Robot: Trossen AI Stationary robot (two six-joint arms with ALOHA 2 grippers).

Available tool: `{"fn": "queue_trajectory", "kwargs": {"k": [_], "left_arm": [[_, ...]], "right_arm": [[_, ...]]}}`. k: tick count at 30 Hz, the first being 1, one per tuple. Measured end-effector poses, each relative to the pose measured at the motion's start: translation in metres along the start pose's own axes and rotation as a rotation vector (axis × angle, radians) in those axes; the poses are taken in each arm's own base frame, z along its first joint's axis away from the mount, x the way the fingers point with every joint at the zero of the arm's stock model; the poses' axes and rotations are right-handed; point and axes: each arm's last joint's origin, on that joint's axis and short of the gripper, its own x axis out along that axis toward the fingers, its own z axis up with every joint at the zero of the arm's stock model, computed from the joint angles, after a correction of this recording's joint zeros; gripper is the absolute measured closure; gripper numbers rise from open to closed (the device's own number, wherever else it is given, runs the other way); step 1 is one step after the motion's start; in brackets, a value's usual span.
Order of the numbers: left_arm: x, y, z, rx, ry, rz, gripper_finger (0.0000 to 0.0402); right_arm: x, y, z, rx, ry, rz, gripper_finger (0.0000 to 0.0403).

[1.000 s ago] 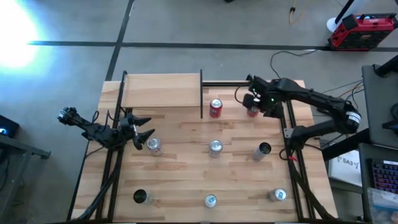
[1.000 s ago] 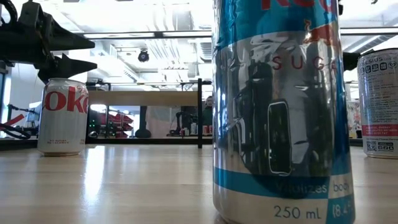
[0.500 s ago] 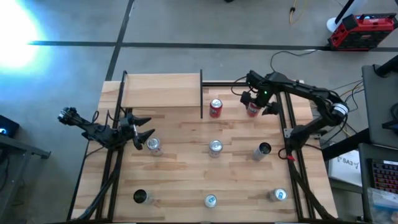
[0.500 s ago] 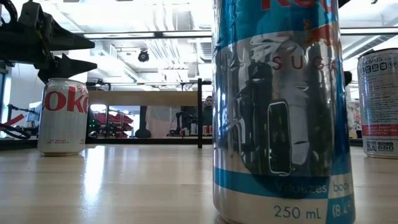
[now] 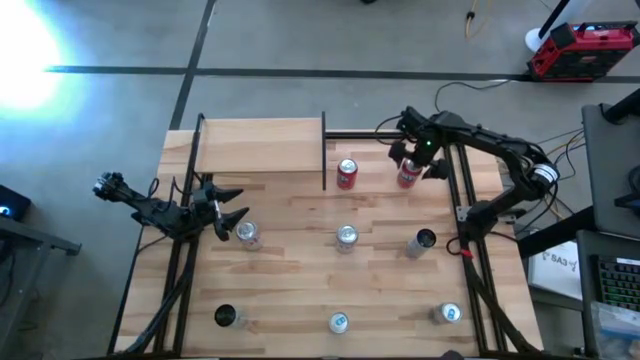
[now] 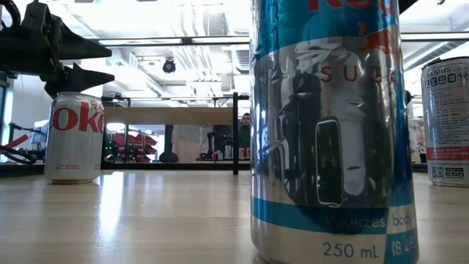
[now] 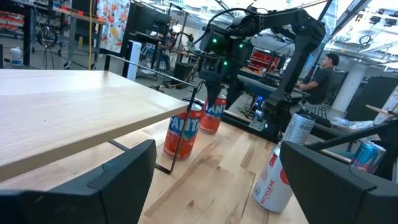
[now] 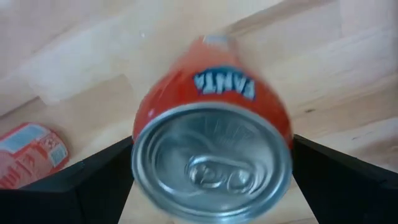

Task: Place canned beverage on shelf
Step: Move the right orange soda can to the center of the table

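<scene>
My right jaws [image 5: 411,160] hang directly over an orange Fanta can [image 5: 406,176] that stands upright at the far right of the surface [image 5: 300,290]. They are spread as wide as they go, one finger on either side of the can's silver top [image 8: 211,163], and I cannot tell whether either finger touches the can. A second orange Fanta can [image 5: 347,174] stands just to the left of it, close beside the black post at the shelf's right end.

The shelf [image 5: 262,145], a plain pale board in a thin black frame, sits raised over the far left part of the surface, and I see no can on top of it.

My left jaws [image 5: 232,208] wait near the left edge of the surface, partly open and holding nothing. A silver Diet Coke can [image 5: 246,233] stands just beside them, a little nearer and to the right; in the low view its red lettering shows beneath my dark fingers [image 6: 77,75].

More cans stand about the surface: one at the middle [image 5: 346,236], a dark-topped one [image 5: 424,240] to its right, and three along the near edge [image 5: 338,322]. A tall blue and silver can [image 6: 326,132] fills most of the low view.

In the room beyond, a person [image 7: 322,73] sits at a desk.
</scene>
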Motion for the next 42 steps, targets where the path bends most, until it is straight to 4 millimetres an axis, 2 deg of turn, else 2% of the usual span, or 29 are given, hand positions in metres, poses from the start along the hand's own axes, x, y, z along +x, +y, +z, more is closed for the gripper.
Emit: {"fn": "queue_trajectory", "kwargs": {"k": [16,19,24,28,33,42], "left_arm": [[0.0,0.0,0.0,0.0,0.0,0.0,0.0075],[0.0,0.0,0.0,0.0,0.0,0.0,0.0075],[0.0,0.0,0.0,0.0,0.0,0.0,0.0075],[0.0,0.0,0.0,0.0,0.0,0.0,0.0075],[0.0,0.0,0.0,0.0,0.0,0.0,0.0075],[0.0,0.0,0.0,0.0,0.0,0.0,0.0075]], "right_arm": [[0.01,0.01,0.006,0.014,-0.044,0.02,0.002],[0.014,0.01,0.007,0.002,-0.037,0.005,0.0042],[0.018,0.012,0.007,-0.011,-0.016,-0.009,0.0114],[0.018,0.013,0.004,-0.017,0.009,-0.005,0.0114],[0.008,0.013,-0.011,-0.032,0.046,-0.023,0.0114],[-0.029,0.038,-0.048,-0.182,-0.029,-0.029,0.0114]]}}
